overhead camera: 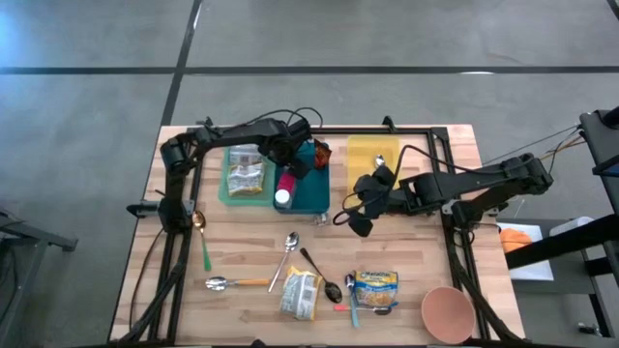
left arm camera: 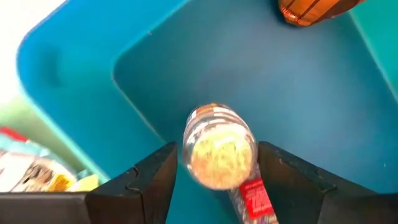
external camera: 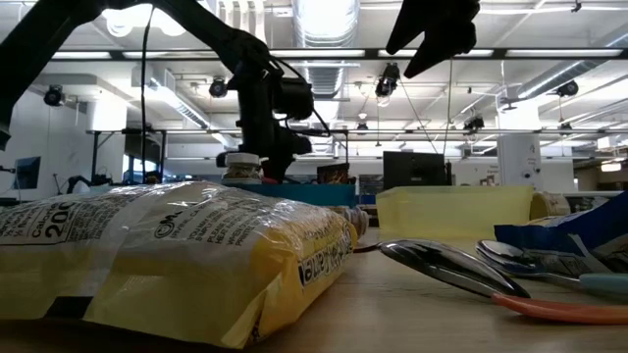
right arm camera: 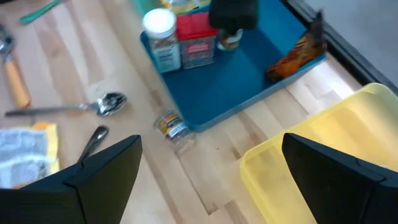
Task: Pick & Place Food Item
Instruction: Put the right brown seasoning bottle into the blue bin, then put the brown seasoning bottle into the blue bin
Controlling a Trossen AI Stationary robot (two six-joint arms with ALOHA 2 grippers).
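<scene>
A white-capped jar and a red-lidded jar stand upright in the blue tray [overhead camera: 314,193]. My left gripper [left arm camera: 217,163] points down over a third jar there and is part open around it. In the right wrist view the same gripper [right arm camera: 233,18] shows dark above the third jar. My right gripper [right arm camera: 212,146] hangs open above the table [overhead camera: 406,242], between the blue tray and the yellow tray [overhead camera: 372,155], and holds nothing. My left gripper has the third jar between its two part-open fingers [left arm camera: 155,180]. The fingers come from above and lie on either side of it. The white-capped jar has its cap up.
An orange-brown packet [right arm camera: 295,53] lies in the blue tray's far right corner. A green tray [overhead camera: 230,193] with packets stands to its left. A small jar [right arm camera: 171,127], spoons [overhead camera: 288,253], two food packets [overhead camera: 302,293] and a pink bowl [overhead camera: 447,311] lie on the near half of the table.
</scene>
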